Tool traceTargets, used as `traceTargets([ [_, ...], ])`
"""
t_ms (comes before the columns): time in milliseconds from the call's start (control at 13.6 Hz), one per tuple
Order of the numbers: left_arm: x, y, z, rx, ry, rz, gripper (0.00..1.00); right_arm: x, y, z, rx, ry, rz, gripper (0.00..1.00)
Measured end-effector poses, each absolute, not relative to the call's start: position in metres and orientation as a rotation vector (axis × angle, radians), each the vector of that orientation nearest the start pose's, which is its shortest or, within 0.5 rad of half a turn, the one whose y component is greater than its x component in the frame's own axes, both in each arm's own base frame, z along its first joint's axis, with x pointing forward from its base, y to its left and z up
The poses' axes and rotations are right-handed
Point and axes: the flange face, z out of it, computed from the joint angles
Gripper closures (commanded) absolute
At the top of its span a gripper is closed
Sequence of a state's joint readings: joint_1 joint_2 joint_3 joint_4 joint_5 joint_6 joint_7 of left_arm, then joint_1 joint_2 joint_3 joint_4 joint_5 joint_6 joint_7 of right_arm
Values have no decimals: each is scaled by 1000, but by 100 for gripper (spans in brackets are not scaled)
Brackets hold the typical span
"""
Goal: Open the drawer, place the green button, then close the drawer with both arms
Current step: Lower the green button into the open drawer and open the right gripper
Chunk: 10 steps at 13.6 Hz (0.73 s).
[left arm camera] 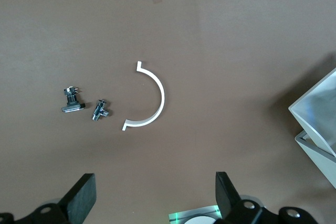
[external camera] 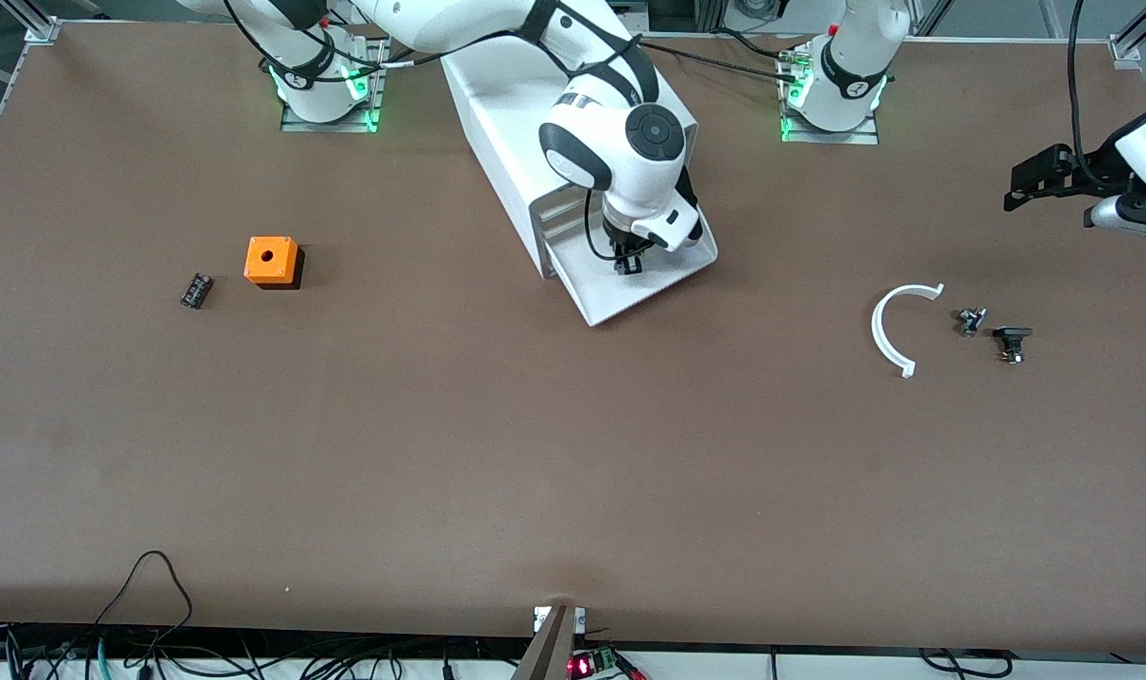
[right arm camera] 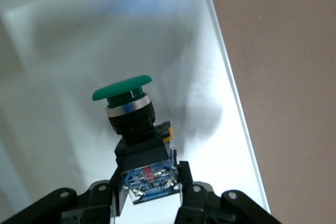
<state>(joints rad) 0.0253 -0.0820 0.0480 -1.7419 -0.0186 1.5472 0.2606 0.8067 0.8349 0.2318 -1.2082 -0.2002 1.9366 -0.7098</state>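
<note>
Green-capped button [right arm camera: 137,129], seen only by the right wrist, sits pinched in the right hand [right arm camera: 148,190] over the drawer [right arm camera: 105,40].

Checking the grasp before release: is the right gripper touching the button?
Touching. The right wrist view shows the right gripper with fingers pressed against the button over the drawer.

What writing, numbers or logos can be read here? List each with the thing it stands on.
None reads clearly.
Blue label on the black push-button with green cap, held by the right gripper over the bottom white drawer: red marks, too blurred.
Round badge on the left arm's white base: too small.
The left gripper, waiting open over the table's left-arm end, carries none.
</note>
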Motion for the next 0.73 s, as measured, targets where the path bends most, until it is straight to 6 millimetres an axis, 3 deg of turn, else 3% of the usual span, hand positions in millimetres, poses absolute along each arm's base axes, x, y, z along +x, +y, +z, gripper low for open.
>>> traceTargets([
  [73, 520, 37, 586, -3164, 297, 171, 0, 429, 612, 271, 1997, 2383, -130, 5],
  [147, 520, 37, 586, -3164, 296, 171, 0, 428, 613, 267, 2024, 2357, -129, 0],
  [440, 523, 37, 587, -3162, 294, 136, 0, 427, 618, 276, 2187, 2207, -84, 0],
  [733, 532, 39, 576, -3154, 293, 138, 0, 440, 625, 340, 2289, 2118, 92, 0],
])
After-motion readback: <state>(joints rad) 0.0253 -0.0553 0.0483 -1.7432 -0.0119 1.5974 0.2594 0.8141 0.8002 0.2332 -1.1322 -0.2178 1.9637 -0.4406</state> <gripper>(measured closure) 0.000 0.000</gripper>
